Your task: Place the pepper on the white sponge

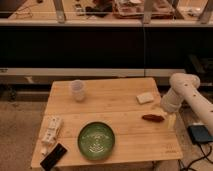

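The pepper (153, 118), a small dark-red chili shape, lies flat on the wooden table (115, 107) near its right edge. The white sponge (145, 98), a small flat white pad, rests on the table a little behind and to the left of the pepper. My white arm (181, 89) reaches in from the right and bends down over the table's right edge. The gripper (169, 117) hangs low just to the right of the pepper, open, with nothing in it.
A green plate (96, 140) sits at the front centre. At the back left stands a white cup (77, 90). A long white strip (50, 129) and a black device (54, 156) lie at the front left. A dark pad (200, 134) lies on the floor to the right.
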Robot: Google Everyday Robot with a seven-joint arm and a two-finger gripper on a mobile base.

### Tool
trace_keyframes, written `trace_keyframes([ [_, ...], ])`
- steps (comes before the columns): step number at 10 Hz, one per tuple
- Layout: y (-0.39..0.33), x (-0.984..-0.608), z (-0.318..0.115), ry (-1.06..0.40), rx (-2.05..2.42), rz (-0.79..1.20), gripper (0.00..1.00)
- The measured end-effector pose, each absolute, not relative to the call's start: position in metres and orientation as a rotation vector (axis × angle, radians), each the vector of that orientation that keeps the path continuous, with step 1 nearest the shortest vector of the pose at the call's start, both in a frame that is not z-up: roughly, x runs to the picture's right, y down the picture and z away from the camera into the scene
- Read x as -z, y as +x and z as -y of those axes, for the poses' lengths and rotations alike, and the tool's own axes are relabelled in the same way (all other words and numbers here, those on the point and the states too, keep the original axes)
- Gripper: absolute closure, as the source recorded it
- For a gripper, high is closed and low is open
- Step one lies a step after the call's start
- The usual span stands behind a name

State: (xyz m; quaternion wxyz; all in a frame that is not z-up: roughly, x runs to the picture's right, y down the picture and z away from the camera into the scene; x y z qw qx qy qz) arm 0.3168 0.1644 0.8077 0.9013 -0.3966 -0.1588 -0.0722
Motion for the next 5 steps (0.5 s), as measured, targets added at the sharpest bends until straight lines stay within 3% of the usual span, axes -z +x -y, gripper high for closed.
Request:
trace_keyframes([
  [5, 0.313, -0.831, -0.149, -0.786, 0.057, 0.355, 0.20],
])
